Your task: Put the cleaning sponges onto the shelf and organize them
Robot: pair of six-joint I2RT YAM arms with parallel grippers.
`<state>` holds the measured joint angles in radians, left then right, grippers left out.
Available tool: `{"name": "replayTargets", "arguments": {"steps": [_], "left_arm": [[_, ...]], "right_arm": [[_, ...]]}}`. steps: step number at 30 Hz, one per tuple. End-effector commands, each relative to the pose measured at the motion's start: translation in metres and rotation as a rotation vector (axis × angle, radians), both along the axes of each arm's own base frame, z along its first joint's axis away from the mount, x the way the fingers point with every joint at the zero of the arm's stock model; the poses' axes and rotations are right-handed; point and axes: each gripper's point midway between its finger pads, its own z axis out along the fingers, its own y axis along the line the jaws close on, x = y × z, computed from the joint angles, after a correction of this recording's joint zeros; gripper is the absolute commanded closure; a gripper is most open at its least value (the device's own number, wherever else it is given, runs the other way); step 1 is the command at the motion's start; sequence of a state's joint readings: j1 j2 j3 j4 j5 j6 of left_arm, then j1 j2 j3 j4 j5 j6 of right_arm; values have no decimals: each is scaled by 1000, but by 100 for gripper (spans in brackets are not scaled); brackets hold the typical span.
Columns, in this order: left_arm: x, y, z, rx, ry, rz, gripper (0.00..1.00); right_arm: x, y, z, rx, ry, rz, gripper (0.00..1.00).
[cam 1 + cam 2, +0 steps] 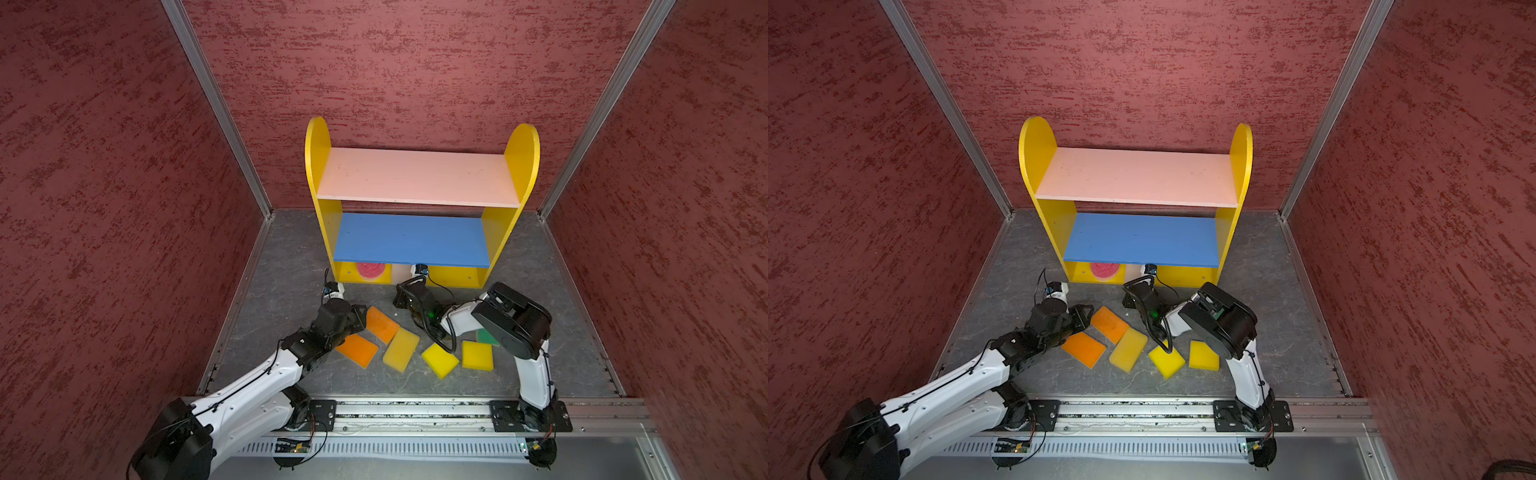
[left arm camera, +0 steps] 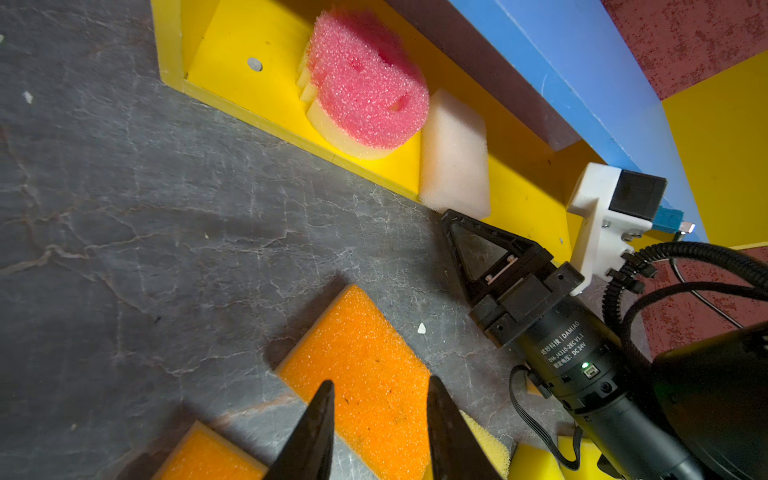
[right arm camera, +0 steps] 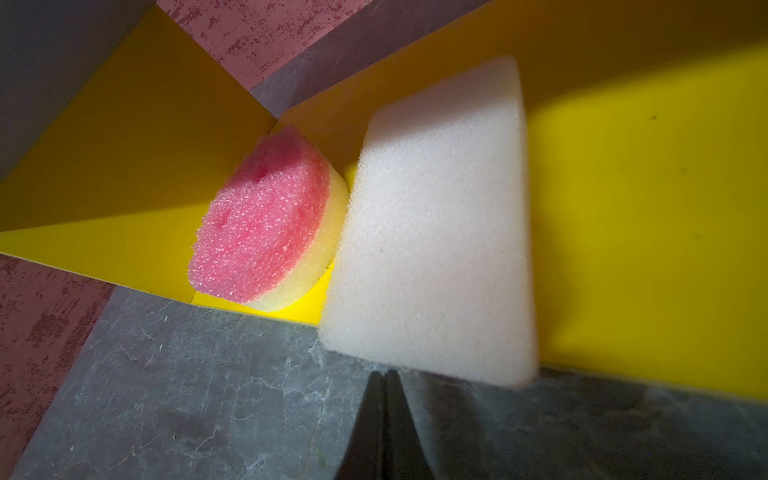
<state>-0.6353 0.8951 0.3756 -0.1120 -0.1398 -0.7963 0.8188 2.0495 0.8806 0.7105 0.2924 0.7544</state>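
1. The shelf stands at the back of the counter, in the centre of both top views. Its pink upper board and blue middle board are bare.
2. Two sponges are on the yellow base. The round red-pink sponge sits in the left part of the bottom tier. The off-white sponge lies just right of it, close enough that I cannot tell whether they touch. Its near end juts over the base's front edge.
3. Six more lie loose on the counter, in the lower centre of both top views:
   - the upper orange sponge
   - the lower orange sponge
   - the pale yellow sponge
   - the middle yellow sponge
   - the right yellow sponge
   - the green-topped sponge, mostly hidden behind the right arm
4. No other sponge shows in any view.
5. The left jaws are parted and hold nothing. They hang over the upper orange sponge at the bottom edge of the left wrist view.
6. The right jaws are pressed together with nothing between them. Their tips are at the overhanging end of the off-white sponge and appear to touch it.
7. By my reckoning the task is about a quarter done. The off-white sponge needs seating fully on the base. The six on the counter then need carrying over and arranging, probably across the two bare boards.
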Motion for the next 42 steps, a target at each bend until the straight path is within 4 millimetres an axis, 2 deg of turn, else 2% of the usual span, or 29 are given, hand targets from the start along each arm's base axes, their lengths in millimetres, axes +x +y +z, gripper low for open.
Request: {"name": "replayTargets", "arguments": {"steps": [1, 9, 23, 28, 33, 37, 42], "left_arm": [[-1, 4, -2, 8, -5, 12, 63], [-1, 6, -3, 12, -6, 16, 63], [-1, 4, -3, 6, -5, 9, 62], [0, 3, -2, 1, -6, 10, 62], [2, 1, -1, 2, -7, 5, 62], [4, -2, 0, 5, -8, -5, 62], [10, -13, 2, 3, -14, -43, 61]], "right_arm": [[23, 4, 25, 32, -87, -51, 97], [27, 5, 22, 34, -89, -61, 96], [18, -30, 23, 79, -62, -129, 96], [14, -28, 30, 98, -60, -95, 96], [0, -32, 28, 129, -31, -80, 96], [-20, -53, 29, 131, -3, -97, 96], [-40, -74, 44, 113, 32, -106, 95]]}}
